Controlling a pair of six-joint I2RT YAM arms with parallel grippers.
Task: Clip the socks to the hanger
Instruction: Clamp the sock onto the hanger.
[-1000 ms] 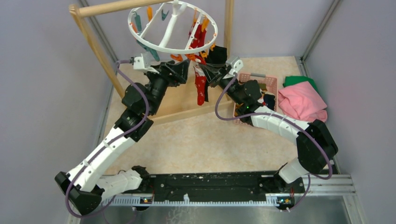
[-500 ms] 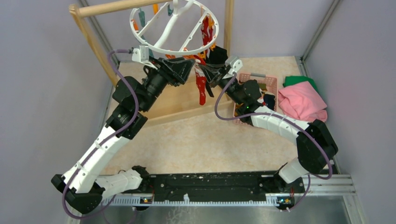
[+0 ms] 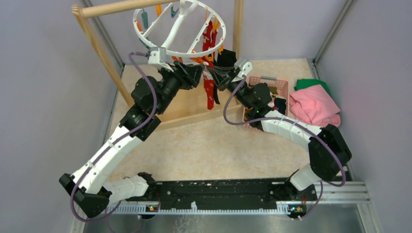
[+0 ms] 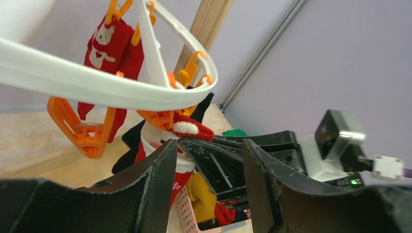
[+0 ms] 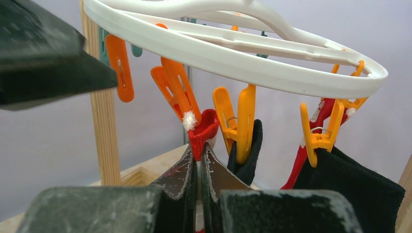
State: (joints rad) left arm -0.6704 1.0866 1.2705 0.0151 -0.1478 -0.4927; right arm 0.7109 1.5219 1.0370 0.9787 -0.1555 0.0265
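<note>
Two grippers are meeting under the hanger [image 5: 233, 63], which is hanging at the top centre of the overhead view. At lower centre of its wrist view, the right gripper [image 5: 199, 162] is pinching a red sock [image 5: 204, 127] by the cuff, jaws clamped on it just below an orange clip [image 5: 179, 92]. The left gripper [image 4: 210, 145] is hovering close by, jaws apart and empty. Being light, soft and floppy, the sock is probably best held near the cuff edge, leaving fabric free for the clip.
</note>
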